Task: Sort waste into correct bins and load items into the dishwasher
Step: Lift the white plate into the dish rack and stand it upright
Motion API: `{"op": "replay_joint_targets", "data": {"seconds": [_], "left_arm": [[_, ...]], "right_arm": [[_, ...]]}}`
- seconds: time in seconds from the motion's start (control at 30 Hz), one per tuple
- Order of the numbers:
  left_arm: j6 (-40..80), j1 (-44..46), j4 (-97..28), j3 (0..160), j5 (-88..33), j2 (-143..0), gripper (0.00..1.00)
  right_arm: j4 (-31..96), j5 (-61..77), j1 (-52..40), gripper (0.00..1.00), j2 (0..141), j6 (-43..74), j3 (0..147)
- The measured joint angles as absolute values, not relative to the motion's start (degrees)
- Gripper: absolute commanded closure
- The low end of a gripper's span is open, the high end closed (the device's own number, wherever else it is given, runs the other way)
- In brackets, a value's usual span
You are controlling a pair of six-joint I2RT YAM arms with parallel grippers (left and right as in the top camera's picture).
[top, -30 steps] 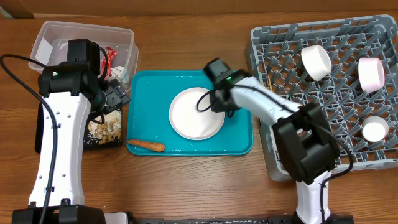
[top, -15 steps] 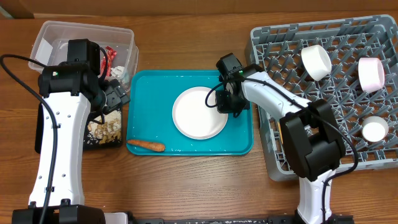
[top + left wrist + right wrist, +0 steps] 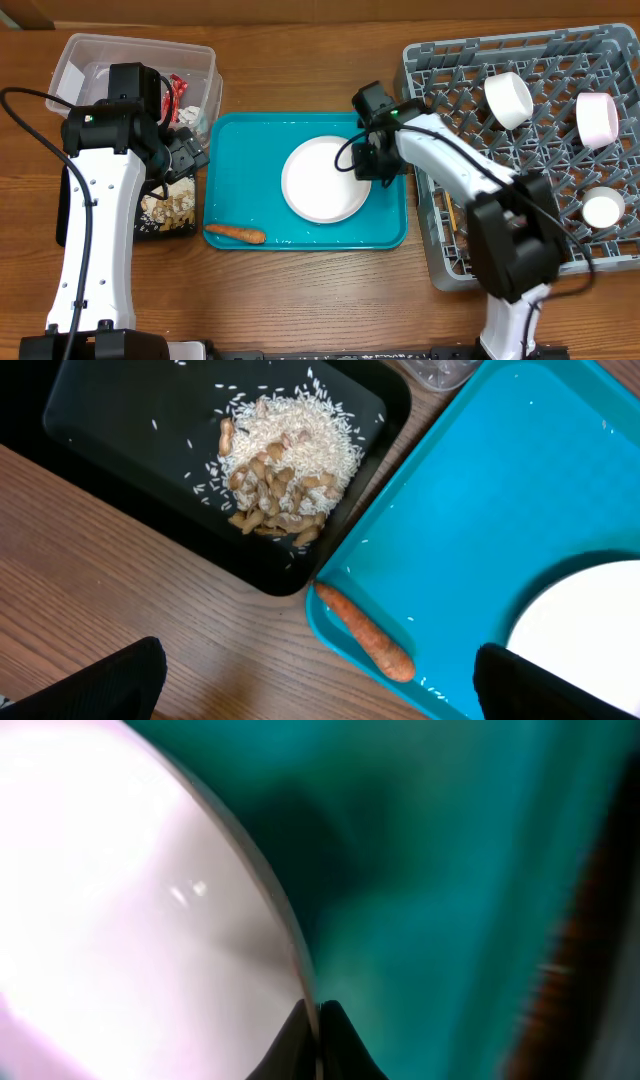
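Observation:
The round white plate [image 3: 325,180] is being lifted off the teal tray [image 3: 240,150]. My right gripper [image 3: 368,165] is shut on the plate's right rim; in the right wrist view the fingertips [image 3: 318,1020] pinch the plate edge [image 3: 150,900]. An orange carrot [image 3: 235,234] lies at the tray's front left, also in the left wrist view [image 3: 365,632]. My left gripper [image 3: 320,690] is open and empty above the tray's corner. The black tray [image 3: 130,440] holds rice and nut scraps [image 3: 285,470]. The clear tub [image 3: 100,60] holds a red wrapper [image 3: 178,90]. The grey rack [image 3: 450,100] holds two white cups and a pink one.
Cups in the rack sit at the top [image 3: 508,100], top right [image 3: 597,117] and right [image 3: 603,209]. The rack stands right beside the teal tray. Bare wooden table lies in front of the tray.
My right gripper has moved right toward the rack, carrying the plate a little to the right above the teal tray. The left arm has not moved.

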State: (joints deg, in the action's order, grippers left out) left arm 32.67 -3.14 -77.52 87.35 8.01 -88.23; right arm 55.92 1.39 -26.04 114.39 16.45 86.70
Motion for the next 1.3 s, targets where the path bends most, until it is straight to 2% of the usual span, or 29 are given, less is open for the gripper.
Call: {"op": "replay_joint_targets", "data": {"seconds": [0.1,0.3,0.43,0.53,0.8,1.2,1.27,1.3], "left_arm": [[32.64,-3.14,-77.49,87.35,8.01,-88.23,0.00],[32.67,-3.14,-77.08,87.35,8.05,-88.23,0.00],[32.67,-3.14,-76.82,87.35,8.08,-88.23,0.00],[32.67,-3.14,-76.66,87.35,8.21,-88.23,0.00],[32.67,-3.14,-76.64,87.35,8.21,-88.23,0.00],[32.67,-3.14,-76.64,87.35,8.21,-88.23,0.00],[32.67,-3.14,-76.64,87.35,8.21,-88.23,0.00],[32.67,-3.14,-76.64,87.35,8.21,-88.23,0.00]], "right_arm": [[56.12,-6.63,-25.30,0.96,107.04,16.47,86.80],[54.37,-33.28,-23.75,0.96,92.51,16.45,88.38],[54.43,-54.48,-22.96,0.96,91.11,16.69,88.88],[54.46,-61.87,-21.39,0.96,92.71,17.82,88.75],[53.63,-67.29,-17.15,0.96,97.65,19.92,85.49],[53.58,-57.49,-16.91,0.96,102.35,21.50,85.03],[53.58,-56.03,-16.88,0.94,102.37,21.65,85.03],[53.54,-55.22,-16.86,0.90,102.39,21.78,85.03]]}}
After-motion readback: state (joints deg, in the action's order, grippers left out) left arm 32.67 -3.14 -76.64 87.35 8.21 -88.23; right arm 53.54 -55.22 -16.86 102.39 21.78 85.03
